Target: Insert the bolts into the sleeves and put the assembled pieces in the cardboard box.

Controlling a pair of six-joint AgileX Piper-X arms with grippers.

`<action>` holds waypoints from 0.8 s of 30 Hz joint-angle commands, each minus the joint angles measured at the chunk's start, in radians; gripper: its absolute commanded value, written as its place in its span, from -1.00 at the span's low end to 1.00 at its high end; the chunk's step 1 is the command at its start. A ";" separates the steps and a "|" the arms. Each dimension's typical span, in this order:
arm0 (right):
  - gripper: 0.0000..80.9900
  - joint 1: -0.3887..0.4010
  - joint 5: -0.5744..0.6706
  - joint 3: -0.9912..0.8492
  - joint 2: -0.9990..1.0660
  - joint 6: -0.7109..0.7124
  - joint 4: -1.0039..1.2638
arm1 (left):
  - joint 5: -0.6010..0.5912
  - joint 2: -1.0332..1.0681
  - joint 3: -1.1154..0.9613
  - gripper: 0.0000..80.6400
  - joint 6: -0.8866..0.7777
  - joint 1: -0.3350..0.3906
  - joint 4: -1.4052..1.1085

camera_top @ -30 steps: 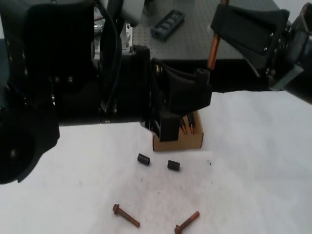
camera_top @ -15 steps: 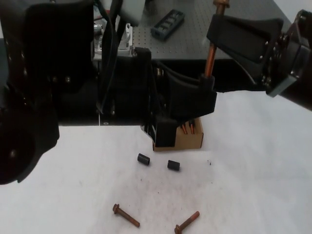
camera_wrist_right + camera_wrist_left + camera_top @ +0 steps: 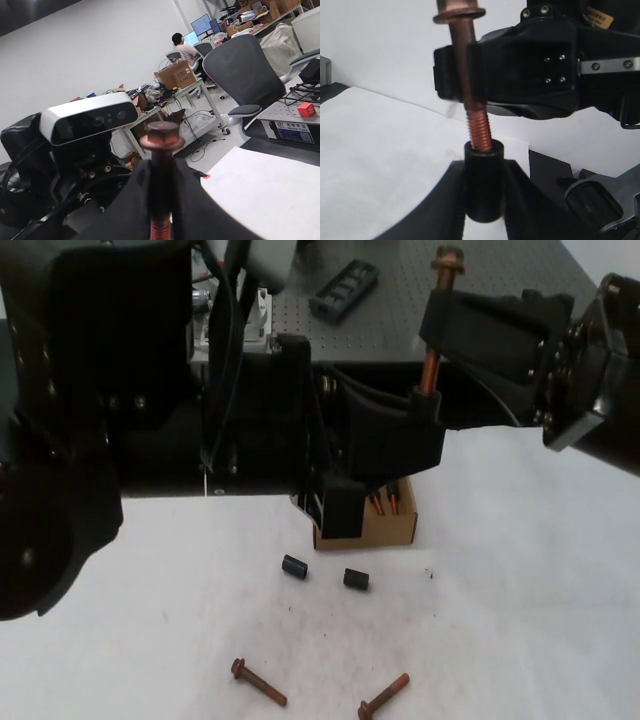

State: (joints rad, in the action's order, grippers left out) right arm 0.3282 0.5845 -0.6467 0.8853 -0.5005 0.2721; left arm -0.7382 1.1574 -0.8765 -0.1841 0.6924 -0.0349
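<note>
Nearest, two spare bolts (image 3: 258,682) (image 3: 384,696) lie on the white sheet (image 3: 520,620), with two empty sleeves (image 3: 293,566) (image 3: 356,579) just beyond them, not yet paired. Farther on sits the cardboard box (image 3: 365,530), with copper-shanked pieces already inside. Above it the left gripper (image 3: 484,210) is clenched on an upright sleeve (image 3: 483,175), bore facing up to receive a thread. The right gripper (image 3: 437,330) grasps a bolt (image 3: 465,75) by its shank, head up, directly over that bore. The threaded tip sits just inside the sleeve, so insertion looks begun rather than finished.
</note>
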 commanded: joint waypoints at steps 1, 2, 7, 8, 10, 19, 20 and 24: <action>-0.76 0.000 0.041 -0.008 0.000 0.019 -0.021 | 0.012 -0.010 0.000 -0.98 -0.011 0.001 -0.028; -0.50 0.000 0.044 -0.008 0.000 0.020 -0.020 | 0.012 -0.010 0.000 -0.98 -0.011 0.001 -0.028; 0.22 -0.005 0.044 -0.008 0.000 -0.036 -0.020 | 0.028 -0.010 0.000 -0.98 -0.011 0.001 -0.054; 0.19 -0.012 0.044 -0.008 -0.004 -0.036 -0.020 | 0.050 -0.010 0.000 -0.98 -0.011 0.001 -0.065; 0.16 -0.035 0.044 -0.008 -0.022 -0.036 -0.022 | 0.124 -0.010 0.000 -0.98 -0.011 0.001 -0.081; 0.16 -0.257 -0.054 -0.008 -0.149 0.080 -0.272 | 0.466 0.241 -0.149 -0.98 -0.299 -0.092 -0.073; 0.16 -0.282 -0.061 -0.008 -0.151 0.100 -0.314 | 0.466 0.306 -0.186 -0.98 -0.313 -0.100 -0.062; 0.16 -0.353 -0.085 -0.008 -0.147 0.147 -0.428 | 0.466 0.568 -0.424 -0.98 -0.339 -0.128 0.083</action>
State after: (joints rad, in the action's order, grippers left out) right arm 0.0939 0.5506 -0.6467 0.7454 -0.4543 0.0449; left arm -0.2782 1.7477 -1.3157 -0.4929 0.5647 0.0609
